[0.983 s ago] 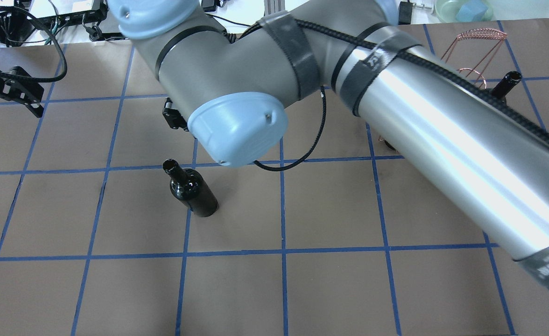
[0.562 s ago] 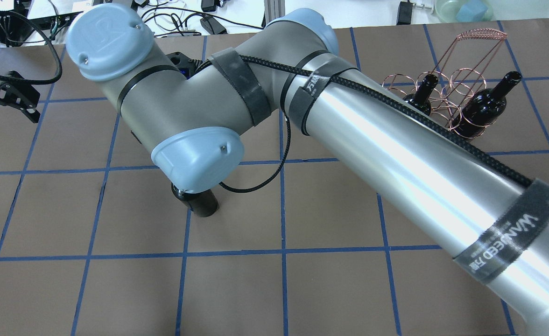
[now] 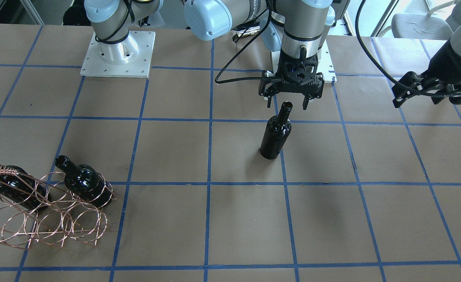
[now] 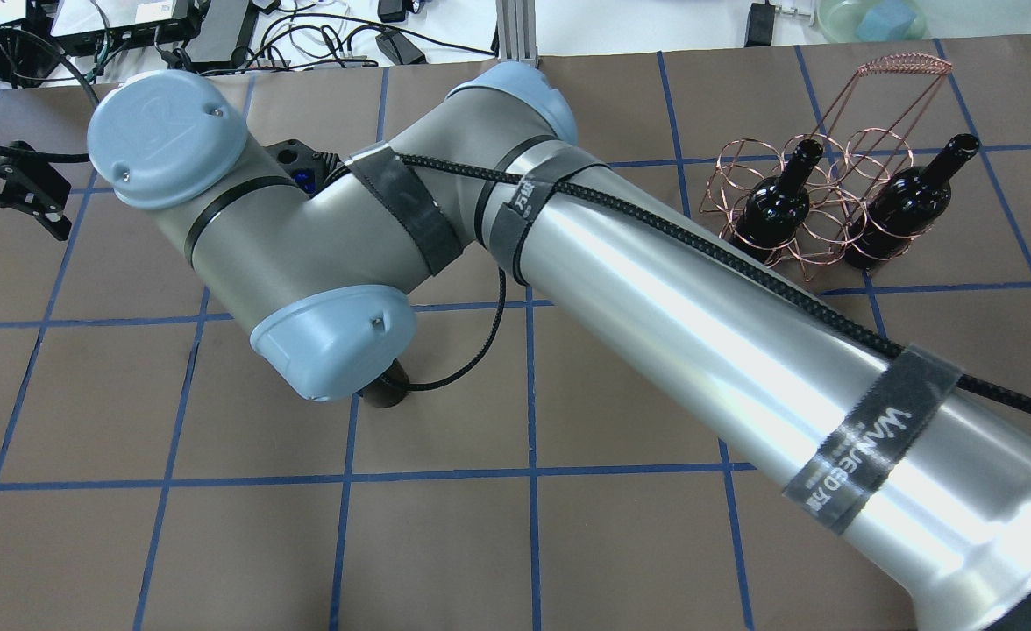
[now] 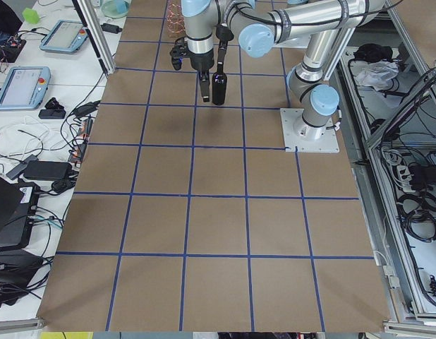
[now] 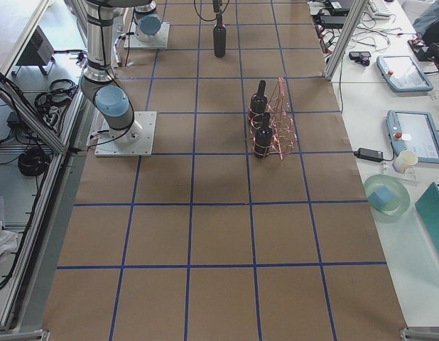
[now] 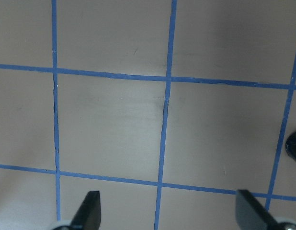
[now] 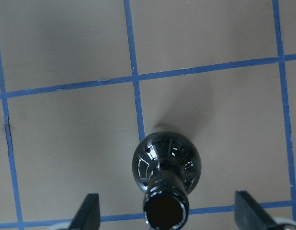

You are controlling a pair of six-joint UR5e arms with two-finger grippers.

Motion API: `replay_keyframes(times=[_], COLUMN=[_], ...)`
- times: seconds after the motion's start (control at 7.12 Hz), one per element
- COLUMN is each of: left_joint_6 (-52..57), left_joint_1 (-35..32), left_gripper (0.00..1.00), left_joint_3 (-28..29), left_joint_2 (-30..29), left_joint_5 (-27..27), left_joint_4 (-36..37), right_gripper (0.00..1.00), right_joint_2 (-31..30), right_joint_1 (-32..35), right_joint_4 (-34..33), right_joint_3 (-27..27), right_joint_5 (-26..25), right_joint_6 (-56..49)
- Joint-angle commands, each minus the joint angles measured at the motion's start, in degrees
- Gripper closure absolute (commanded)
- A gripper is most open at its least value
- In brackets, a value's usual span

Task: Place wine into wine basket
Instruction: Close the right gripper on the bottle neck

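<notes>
A near-black wine bottle [image 3: 276, 135] stands upright alone on the brown table; in the overhead view only its base [image 4: 384, 396] shows under the right arm. My right gripper [image 3: 287, 105] hangs open just above its mouth, jaws on either side and clear of the glass. The right wrist view looks straight down on the bottle [image 8: 166, 167] between the open fingers [image 8: 90, 211]. The copper wire basket [image 3: 46, 219] [image 4: 818, 202] holds two alike bottles [image 4: 774, 206] [image 4: 906, 206]. My left gripper [image 4: 7, 188] [image 3: 414, 98] is open and empty.
The right arm [image 4: 656, 298] reaches across the table's middle from the basket side. Blue tape lines [image 3: 209, 184] grid the brown table. Cables and devices [image 4: 323, 35] lie beyond the far edge. A white base plate [image 3: 117, 55] is bolted near the robot.
The right arm has swung left and forward: its wrist now covers the standing bottle in the overhead view and the basket with two bottles is uncovered. The left gripper drifted slightly left.
</notes>
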Motion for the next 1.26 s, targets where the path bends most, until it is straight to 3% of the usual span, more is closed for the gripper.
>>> replay_keyframes(times=[0.0, 0.28, 0.7, 1.12], left_joint_6=[-0.1, -0.1, 1.4, 1.6], left_joint_1=[0.1, 0.3, 1.2, 1.4], left_gripper=[0.00, 0.00, 0.00, 0.00], left_joint_3=[-0.1, -0.1, -0.1, -0.1], left_joint_2=[0.1, 0.1, 0.1, 0.0], left_joint_5=[-0.1, -0.1, -0.3, -0.4], left_joint_4=[-0.5, -1.4, -1.3, -1.6], right_gripper=[0.03, 0.06, 0.31, 0.45], right_joint_2=[2.3, 2.5, 2.2, 2.1], right_joint_1=[0.6, 0.5, 0.5, 0.5], right_joint_4=[-1.6, -1.8, -1.6, -1.0], right_joint_3=[-0.4, -0.3, 0.1, 0.3], right_joint_5=[-0.4, -2.1, -2.1, -1.7], right_joint_6=[-3.1, -5.4, -5.9, -5.9])
